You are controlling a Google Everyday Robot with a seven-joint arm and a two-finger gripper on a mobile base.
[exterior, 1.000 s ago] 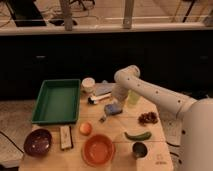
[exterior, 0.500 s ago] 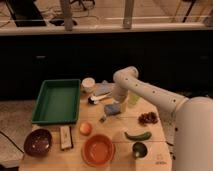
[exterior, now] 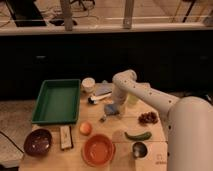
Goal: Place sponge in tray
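Note:
The light-blue sponge (exterior: 111,109) is at the middle of the wooden table, right at the end of my arm. My gripper (exterior: 108,113) is down at the sponge, touching or just over it. The arm reaches in from the right, with its white elbow (exterior: 125,80) above the table's back. The green tray (exterior: 57,101) stands at the table's left side, about a hand's width left of the sponge, with nothing in it.
A white cup (exterior: 88,84) and a flat blue-grey cloth (exterior: 102,90) lie behind the sponge. In front are an orange fruit (exterior: 85,128), an orange bowl (exterior: 98,149), a purple bowl (exterior: 38,141), a white striped block (exterior: 65,136), a green vegetable (exterior: 138,135), grapes (exterior: 147,118) and a metal cup (exterior: 138,149).
My gripper has come down a little over the sponge. Nothing else has moved.

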